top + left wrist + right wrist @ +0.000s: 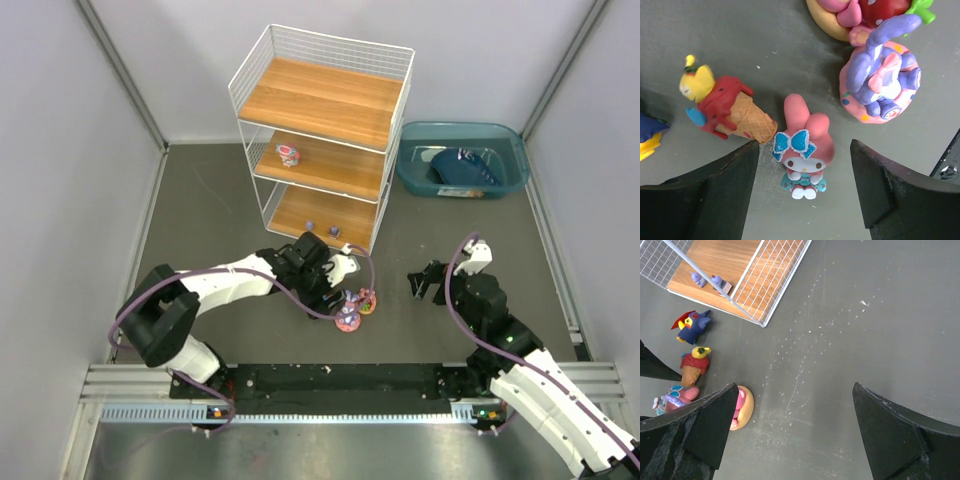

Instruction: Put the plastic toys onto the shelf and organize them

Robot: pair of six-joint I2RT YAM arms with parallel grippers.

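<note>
Left wrist view: left gripper (804, 150), jaws apart and untouching, flanks the pink bunny figurine (801, 147) on the table (765, 30) near the shelf (320, 100); seemingly light, rigid, slick plastic, best pinched across its head.

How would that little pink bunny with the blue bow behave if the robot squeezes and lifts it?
The pink bunny looks like smooth moulded plastic, so it is probably stiff and a bit slippery. It is small beside the left gripper, so likely light. Its rounded head may let it twist.
</note>
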